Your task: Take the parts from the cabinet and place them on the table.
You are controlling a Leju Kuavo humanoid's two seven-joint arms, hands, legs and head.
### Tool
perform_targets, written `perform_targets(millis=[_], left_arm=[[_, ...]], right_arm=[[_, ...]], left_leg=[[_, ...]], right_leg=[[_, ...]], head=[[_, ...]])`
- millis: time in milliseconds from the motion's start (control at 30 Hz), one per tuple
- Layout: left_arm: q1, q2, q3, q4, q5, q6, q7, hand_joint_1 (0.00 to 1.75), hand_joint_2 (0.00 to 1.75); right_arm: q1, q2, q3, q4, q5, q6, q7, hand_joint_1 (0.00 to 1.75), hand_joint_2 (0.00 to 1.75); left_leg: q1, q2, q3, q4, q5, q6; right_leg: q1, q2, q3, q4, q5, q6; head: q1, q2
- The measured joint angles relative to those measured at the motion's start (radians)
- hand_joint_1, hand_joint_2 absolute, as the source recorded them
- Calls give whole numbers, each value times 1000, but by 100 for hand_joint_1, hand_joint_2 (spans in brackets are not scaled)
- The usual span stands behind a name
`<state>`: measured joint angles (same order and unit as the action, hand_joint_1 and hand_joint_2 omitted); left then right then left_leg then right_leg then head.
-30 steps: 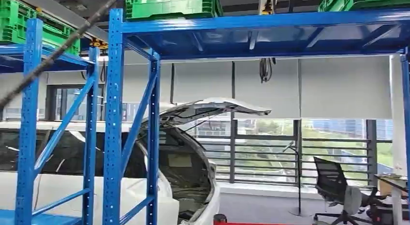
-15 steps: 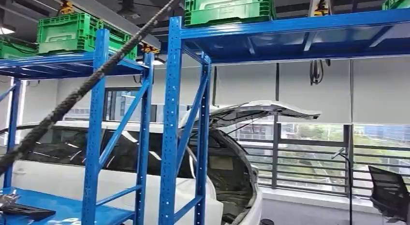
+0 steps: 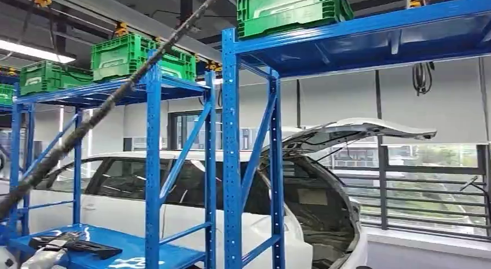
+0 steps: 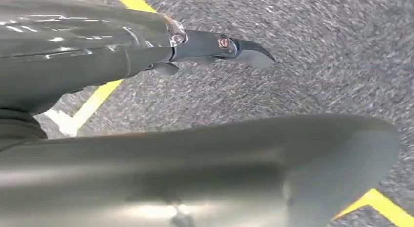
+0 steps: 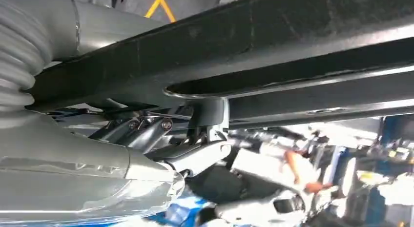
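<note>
Head view: the blue rack (image 3: 231, 147) fills the frame; dark parts (image 3: 75, 246) lie on its shelf at lower left, out of reach. Left hand (image 4: 215, 44) hangs over the floor, seemingly empty. Right hand (image 5: 161, 134) grips a long black bar (image 5: 273, 46), presumably for carrying.

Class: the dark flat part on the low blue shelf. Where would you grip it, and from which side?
Probably near the middle of the dark part, fingers across its narrow width, coming from above at the open front of the blue shelf. It lies flat and long, and rack uprights bound the shelf's corners.
</note>
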<state>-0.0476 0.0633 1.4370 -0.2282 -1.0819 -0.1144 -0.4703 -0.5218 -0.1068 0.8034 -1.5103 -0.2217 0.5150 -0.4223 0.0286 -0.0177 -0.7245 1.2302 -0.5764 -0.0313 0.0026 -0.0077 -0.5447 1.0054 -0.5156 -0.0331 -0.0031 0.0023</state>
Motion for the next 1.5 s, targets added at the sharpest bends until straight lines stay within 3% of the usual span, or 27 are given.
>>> perform_targets(millis=[67,100,167,200,233,367,433,467,533,567,600,667,700,733,867,900,967,1033,1100,1133,1200,1233,1267,1367,1400,1467,1500], left_arm=[[-2,-2,1,0,3,-1,-8,0,175],[0,-3,2,0,5,-1,-13,0,175],[1,-3,3,0,6,-1,-17,0,175],[-1,-3,3,0,5,-1,-18,0,175],[-4,-3,3,0,4,-3,-18,0,175],[2,-3,2,0,-6,-4,-18,0,175],[0,0,2,0,-11,-4,-18,0,175],[-6,2,2,0,-14,-4,-19,0,175],[-13,3,1,0,-19,-8,-20,0,175],[-12,4,1,0,-20,-8,-20,0,175],[-12,6,1,0,-21,-8,-20,0,175],[-11,11,0,0,-22,-7,-22,0,175],[-14,13,0,0,-26,-6,-22,0,175],[-16,15,0,0,-28,-5,-22,0,175],[-14,26,-1,0,-30,-5,-22,0,175],[-14,32,-1,-1,-30,-5,-22,0,175],[-15,35,-2,-1,-32,-3,-22,0,175],[-23,39,-2,-1,-32,-3,-23,0,175],[-22,39,-2,-1,-32,-4,-22,0,175],[-21,39,-2,-1,-32,-4,-22,0,175],[-22,46,-2,-1,-32,-4,-23,0,175],[-24,46,-2,-1,-32,-5,-24,0,175],[-28,47,-2,-1,-32,-5,-25,0,175],[-27,48,-2,-1,-32,-8,-29,0,175],[-25,48,-2,-1,-32,-9,-30,0,175],[-29,48,-2,-1,-32,-11,-34,0,175],[-33,48,-2,-1,-31,-13,-37,0,175]], right_arm=[[-2,0,11,0,10,5,-2,175,175],[-2,0,16,0,14,7,-3,175,175],[-8,0,22,-1,22,7,-3,175,175],[-14,0,26,-3,27,7,-3,175,175],[-17,-1,28,-5,28,7,-3,175,175],[-19,-5,40,-11,40,-5,-8,175,175],[-19,-10,41,-14,44,-15,-15,175,175],[-17,-17,41,-15,47,-19,-18,175,175],[-11,-31,42,-15,52,-25,-21,175,175],[-7,-34,42,-15,53,-26,-22,175,175],[-5,-36,44,-15,57,-28,-26,175,175],[-3,-37,42,-15,66,-37,-42,175,175],[-2,-37,40,-16,72,-43,-49,175,175],[-1,-37,39,-16,77,-48,-56,175,175],[3,-36,37,-23,83,-54,-63,175,175],[3,-34,35,-25,84,-54,-65,175,175],[7,-30,32,-27,92,-56,-71,175,175],[17,-30,26,-27,103,-59,-73,175,175],[24,-30,20,-28,109,-62,-73,175,175],[24,-30,17,-29,113,-63,-73,175,175],[23,-29,5,-32,117,-68,-73,175,175],[20,-29,-2,-35,119,-69,-73,175,175],[20,-29,-10,-36,119,-70,-73,175,175],[14,-28,-26,-36,123,-76,-72,175,175],[12,-27,-35,-37,124,-80,-72,175,175],[8,-25,-57,-45,128,-87,-68,175,175],[7,-25,-69,-47,129,-88,-66,175,175]], left_leg=[[0,3,-23,88,-27,0],[-1,5,-1,67,-11,0],[-4,25,94,-84,60,5],[-10,66,142,-166,90,12],[-24,107,153,-192,79,16],[-23,68,144,-207,83,37],[-14,52,141,-209,91,48],[-14,40,140,-209,94,52],[-14,13,135,-208,97,56],[-14,1,134,-208,98,56],[-14,-11,134,-208,99,55],[-14,-35,135,-207,101,53],[-14,-47,135,-207,103,51],[-12,-58,131,-207,105,47],[-7,-100,110,-210,121,20],[-7,-98,104,-207,117,18],[-13,-19,73,-135,56,11],[-10,1,8,26,-19,5],[-7,6,-5,77,-23,0],[-5,10,18,39,3,-2],[-3,36,110,-127,85,-4],[-7,84,145,-197,92,-3],[-19,98,148,-211,90,5],[-20,68,134,-206,91,25],[-16,59,135,-209,97,34],[-13,40,130,-209,102,47],[-12,28,128,-209,103,49]], right_leg=[[5,-29,-6,1,2,-3],[7,-42,-7,1,3,-3],[9,-67,-6,3,1,-2],[11,-77,-4,4,0,1],[19,-86,-8,7,-2,5],[22,-128,-11,11,0,17],[9,-35,-26,52,-44,35],[5,-14,-51,115,-82,38],[1,-2,-119,272,-148,44],[1,-2,-137,312,-150,45],[1,-1,-131,300,-132,45],[0,12,-68,166,-47,43],[-1,43,-27,77,1,37],[-5,99,-7,35,4,30],[-1,62,-8,13,6,24],[-12,47,-5,-3,10,17],[-10,23,-7,-9,16,8],[-9,-9,-8,-8,16,8],[-9,-36,-9,-7,15,8],[-9,-47,-9,-6,15,9],[-10,-68,-7,-1,11,16],[-8,-78,-7,2,6,23],[1,-86,-10,8,4,28],[3,-118,-9,7,7,37],[0,-114,-10,8,0,45],[-9,-22,-38,81,-60,51],[-9,-7,-71,159,-100,51]], head=[[0,0],[0,0],[0,0],[0,0],[0,0],[0,0],[0,0],[0,0],[0,0],[0,0],[0,0],[0,0],[0,0],[0,0],[0,0],[0,0],[0,0],[0,0],[0,0],[0,0],[0,0],[0,0],[0,0],[0,0],[0,0],[0,0],[0,0]])
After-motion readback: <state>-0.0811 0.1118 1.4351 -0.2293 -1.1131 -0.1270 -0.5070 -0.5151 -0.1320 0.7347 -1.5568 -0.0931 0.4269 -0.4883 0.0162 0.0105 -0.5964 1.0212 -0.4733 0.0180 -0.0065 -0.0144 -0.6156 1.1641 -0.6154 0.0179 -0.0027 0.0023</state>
